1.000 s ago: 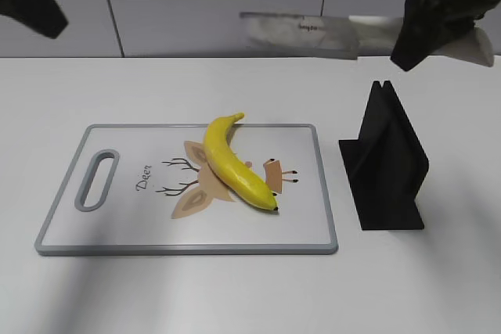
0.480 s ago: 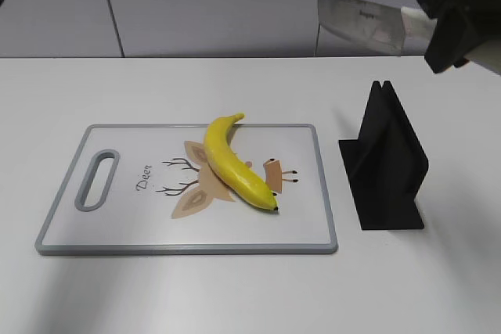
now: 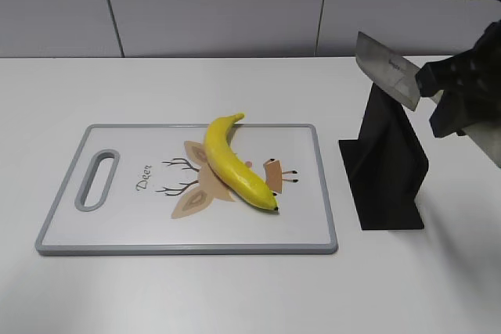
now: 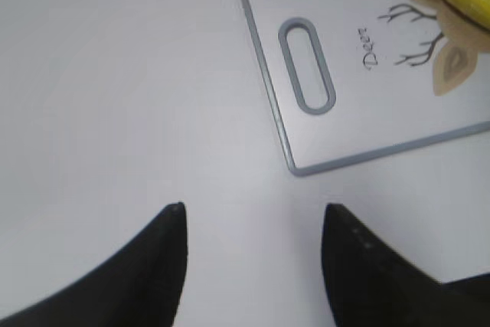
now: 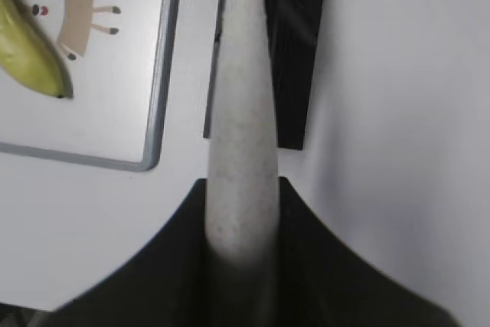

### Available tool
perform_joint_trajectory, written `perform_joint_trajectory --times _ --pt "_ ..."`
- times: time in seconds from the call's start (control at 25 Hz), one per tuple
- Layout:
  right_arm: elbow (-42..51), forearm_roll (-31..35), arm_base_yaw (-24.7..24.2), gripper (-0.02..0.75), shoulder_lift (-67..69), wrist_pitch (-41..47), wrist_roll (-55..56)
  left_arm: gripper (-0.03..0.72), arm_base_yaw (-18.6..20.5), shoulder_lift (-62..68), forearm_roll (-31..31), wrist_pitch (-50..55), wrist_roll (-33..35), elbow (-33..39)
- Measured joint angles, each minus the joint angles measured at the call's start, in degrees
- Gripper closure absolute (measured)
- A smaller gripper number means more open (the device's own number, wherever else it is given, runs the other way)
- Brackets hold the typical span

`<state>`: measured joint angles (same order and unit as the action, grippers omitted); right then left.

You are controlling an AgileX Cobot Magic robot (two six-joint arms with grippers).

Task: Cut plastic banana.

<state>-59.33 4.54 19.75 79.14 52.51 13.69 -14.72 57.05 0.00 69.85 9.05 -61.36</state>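
- We see the plastic banana (image 3: 235, 163) lying whole and uncut on the cutting board (image 3: 117, 228), slanting across the deer drawing with its dark tip toward the board's near right part.
- Our right claw (image 3: 458, 99) grips the knife (image 3: 387, 80) by its pale handle (image 5: 243, 135), with the blade above the slot of the black knife stand (image 3: 387, 170). If we swing toward the board from here, we judge the blade could clip the stand's top edge and tip it over.
- In the right wrist view the handle is pinched between the two black sides of the claw, seemingly near one end. Downward pressure on the glossy fruit could make the handle twist in that hold, so the blade would turn flat and skid off.
- The banana rests only on its curved side, and nothing holds it. A cut that lands off centre could roll it or push it along the board instead of parting it.
- Our left claw (image 4: 253, 220) hangs open and empty above the bare worktop (image 4: 115, 74), near the board's handle hole (image 4: 306, 63) and well apart from the banana. If it moves in to steady the fruit, it could cross the knife's path.
- The board lies loose on the worktop, so a hard chop near its edge may shift it.
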Motion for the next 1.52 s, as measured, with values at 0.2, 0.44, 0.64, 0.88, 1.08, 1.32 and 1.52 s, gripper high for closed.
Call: perform_joint_trajectory --times 0.2,0.44,0.64,0.88,1.08,1.32,1.52 --pt "0.8 -3.1 0.0 0.56 0.0 -4.4 3.3 0.142 0.0 -13.8 0.5 -1.1 -0.1 11.5" --pt "0.8 -3.1 0.0 0.56 0.0 -5.1 3.7 0.142 0.0 -30.2 0.4 -4.7 -0.2 23.8" --pt "0.8 -3.1 0.0 0.56 0.0 -5.0 4.4 0.144 0.0 -41.3 0.0 -6.1 -0.2 30.4" --pt "0.9 -3.1 0.0 0.56 0.0 -5.0 4.9 0.144 0.0 -50.4 -0.9 -7.3 -0.2 32.6" --pt "0.9 -3.1 0.0 0.56 0.4 -5.0 5.0 0.144 0.0 -56.8 -1.6 -7.4 -0.2 32.6" --pt "0.9 -2.7 0.0 0.56 3.3 -4.7 5.1 0.144 0.0 -57.3 -2.5 -7.3 -0.2 32.9" --pt "1.5 -1.0 0.0 0.56 4.1 -3.5 5.1 0.144 0.0 -57.3 -2.6 -7.3 -0.2 32.9"
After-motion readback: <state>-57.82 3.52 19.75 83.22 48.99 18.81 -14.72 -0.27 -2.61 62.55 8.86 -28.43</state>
